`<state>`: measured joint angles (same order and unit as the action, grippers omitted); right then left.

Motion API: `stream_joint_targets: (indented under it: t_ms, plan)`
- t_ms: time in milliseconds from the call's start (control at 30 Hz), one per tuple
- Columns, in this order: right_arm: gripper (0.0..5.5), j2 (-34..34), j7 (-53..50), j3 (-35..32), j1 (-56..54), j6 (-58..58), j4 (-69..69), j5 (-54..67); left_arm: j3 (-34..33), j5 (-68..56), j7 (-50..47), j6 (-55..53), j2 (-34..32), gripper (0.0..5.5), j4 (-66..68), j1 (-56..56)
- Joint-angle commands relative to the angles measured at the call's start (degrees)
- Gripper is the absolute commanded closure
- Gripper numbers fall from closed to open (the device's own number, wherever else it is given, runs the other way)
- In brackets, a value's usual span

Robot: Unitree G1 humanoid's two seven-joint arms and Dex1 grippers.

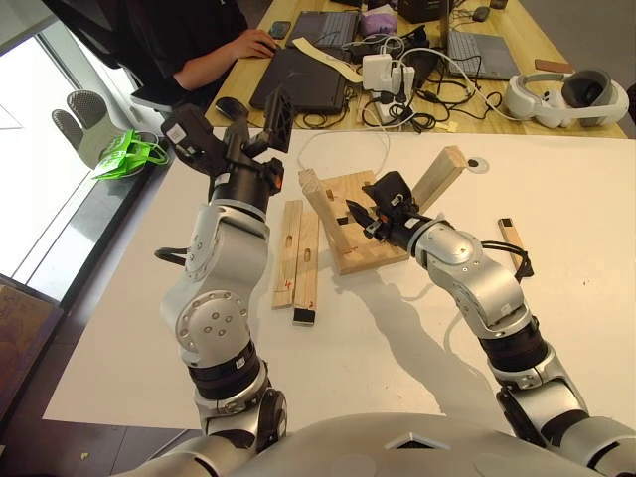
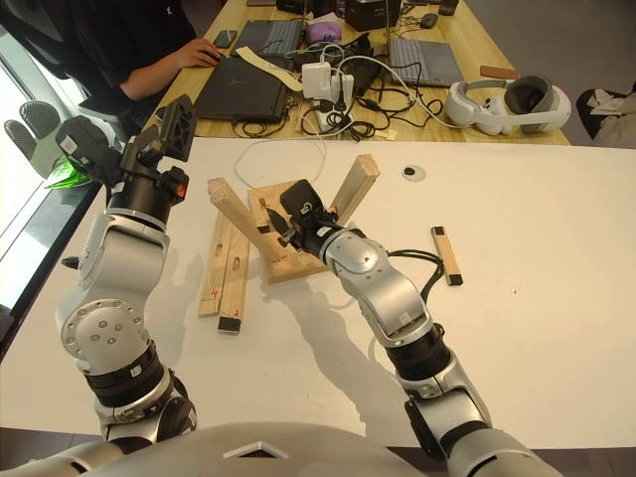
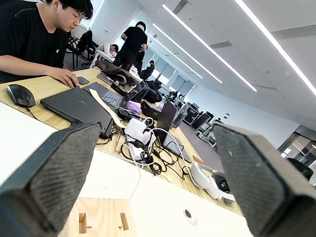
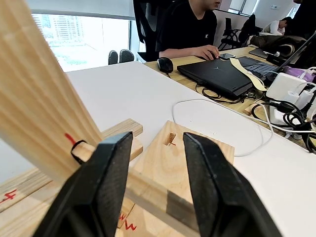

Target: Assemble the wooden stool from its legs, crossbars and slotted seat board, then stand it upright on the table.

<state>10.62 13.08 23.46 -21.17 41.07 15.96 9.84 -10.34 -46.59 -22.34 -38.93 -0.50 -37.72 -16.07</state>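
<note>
Pale wood makes up every part of the stool. The left hand [image 1: 260, 119], fingers spread wide and holding nothing, is raised above the bench [image 1: 566, 328]. Below it, on the side toward the other hand, two loose slats [image 1: 298, 253] lie flat side by side. Next comes the slotted seat board [image 1: 376, 250], flat on the bench, with a tilted leg [image 1: 320, 204] standing in it. The right hand [image 1: 358, 216] is low over this board just beside that leg. Its fingers [image 4: 106, 182] are parted, pressing on nothing visible, and straddle a thin crossbar [image 4: 153, 195] that meets the leg. The bar's long axis lies aslant across the gap. A second leg [image 1: 440, 176] leans beyond the right hand, and a short piece [image 1: 509, 233] lies well apart to its outer side. The right hand is judged far nearer the work.
</note>
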Motion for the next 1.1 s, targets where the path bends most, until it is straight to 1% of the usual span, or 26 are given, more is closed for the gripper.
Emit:
stream_joint_targets:
  t_ms: [33, 100, 167, 233, 300, 367, 433, 500, 567, 633, 733, 833, 867, 900, 933, 1000, 1100]
  plan:
    - [3.6, -5.02, -0.51, -3.39, -0.33, -2.84, -1.76, 1.59, -0.32, 0.85, -0.47, 0.12, -0.11, 1.32, 0.13, -0.2]
    - [3.6, -10.67, -1.62, -8.59, -3.89, -6.62, 1.0, 5.39, -0.69, 0.86, -0.5, 0.13, -0.26, 1.32, 0.21, -0.26]
    - [3.6, -16.4, -4.41, -16.07, -10.11, -8.66, 3.22, 11.17, -1.53, 0.93, -0.42, 0.15, -0.89, 1.32, 0.43, -0.62]
    - [3.6, -19.13, -7.01, -22.29, -15.74, -9.33, 3.78, 15.96, -2.74, 1.06, 0.02, 0.0, -2.16, 1.32, 1.0, -1.88]
    - [3.6, -19.57, -8.55, -25.95, -19.19, -8.92, 3.74, 18.89, -4.99, 0.21, 0.71, -0.58, -4.82, 1.32, 1.75, -4.8]
    - [3.6, -18.85, -9.24, -26.1, -19.25, -8.54, 4.02, 19.55, -8.15, -3.09, 1.83, -1.86, -8.9, 1.32, 2.53, -10.17]
    - [3.6, -18.37, -9.66, -24.66, -17.09, -8.23, 5.14, 18.87, -9.61, -6.64, 2.8, -3.47, -12.31, 1.32, 3.91, -16.07]
    - [3.6, -17.79, -9.68, -22.85, -14.49, -7.95, 6.17, 18.03, -9.68, -10.33, 2.76, -4.89, -14.12, 1.32, 4.71, -21.33]
    - [3.6, -16.97, -9.5, -20.79, -12.31, -7.72, 7.03, 16.98, -8.78, -13.04, 1.93, -5.86, -14.56, 1.32, 5.07, -25.33]
    - [3.6, -16.77, -9.87, -19.85, -10.96, -7.48, 7.89, 16.38, -6.94, -13.8, 1.55, -6.79, -14.52, 1.32, 4.6, -25.97]
    - [3.6, -16.57, -10.84, -20.07, -10.04, -7.78, 8.52, 15.73, 1.41, -9.68, -0.06, -13.4, -14.18, 1.32, 6.33, -16.71]
    - [3.6, -16.25, -11.61, -21.09, -10.49, -8.13, 7.97, 14.93, 14.79, -2.33, -2.06, -21.01, -12.71, 1.32, 12.57, -4.57]
    - [3.6, -16.18, -11.73, -21.32, -10.89, -8.17, 7.57, 14.84, 17.93, -0.21, -2.13, -22.09, -12.21, 1.32, 12.99, -2.07]
    - [3.6, -16.09, -11.79, -21.51, -11.23, -8.13, 7.33, 14.89, 18.99, 1.34, -2.17, -21.39, -11.45, 1.32, 12.41, -1.41]
    - [3.6, -15.96, -11.89, -21.69, -11.29, -8.08, 7.39, 14.91, 18.74, 2.28, -1.74, -19.64, -10.46, 1.32, 11.59, -1.86]
    - [3.6, -15.74, -12.07, -21.97, -10.89, -7.93, 7.83, 14.88, 15.45, 3.52, -0.91, -15.78, -8.86, 1.32, 10.5, -4.95]
    - [3.6, -16.12, -12.01, -22.18, -10.98, -8.43, 7.93, 15.04, 9.6, 4.14, 0.35, -12.49, -8.4, 1.32, 8.88, -9.71]
